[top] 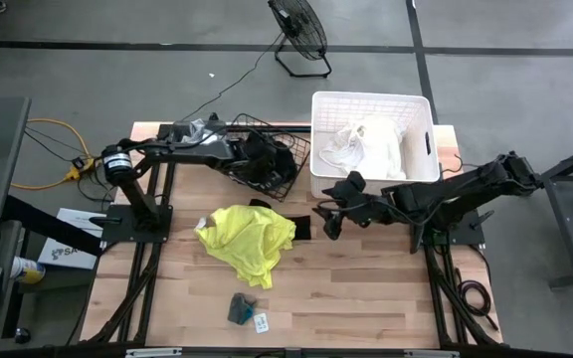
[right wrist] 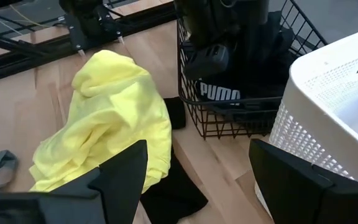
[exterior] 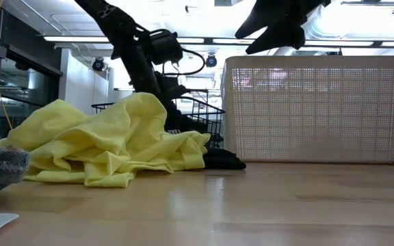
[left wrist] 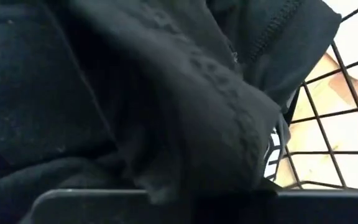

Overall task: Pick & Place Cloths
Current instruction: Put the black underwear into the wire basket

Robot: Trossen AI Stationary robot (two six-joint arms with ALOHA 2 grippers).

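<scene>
My left gripper [top: 267, 164] is down inside the black wire basket [top: 291, 149] at the table's far middle, shut on a black cloth [left wrist: 185, 106] that fills its wrist view. A black cloth with white lettering [right wrist: 222, 93] lies in the basket. A neon yellow cloth [top: 247, 241] lies crumpled on the table's middle, its right edge over a flat black cloth [top: 302, 227]. A small grey cloth [top: 241, 308] lies near the front edge. My right gripper [top: 328, 214] hovers open above the table, right of the yellow cloth and in front of the tub. My left gripper comes at the black cloth slanting down from the table's left. The cloth's folds [left wrist: 229, 168] bunch over the fingers and hide the place of contact, so which part it has and how many layers I cannot tell. The cloth hangs inside the basket.
A white plastic tub [top: 421, 104] stands right of the basket and holds white cloths [top: 366, 144]. A small card [top: 262, 322] lies beside the grey cloth. Bare wood lies at the table's near right [top: 386, 298]. A floor fan [top: 298, 30] stands beyond the table.
</scene>
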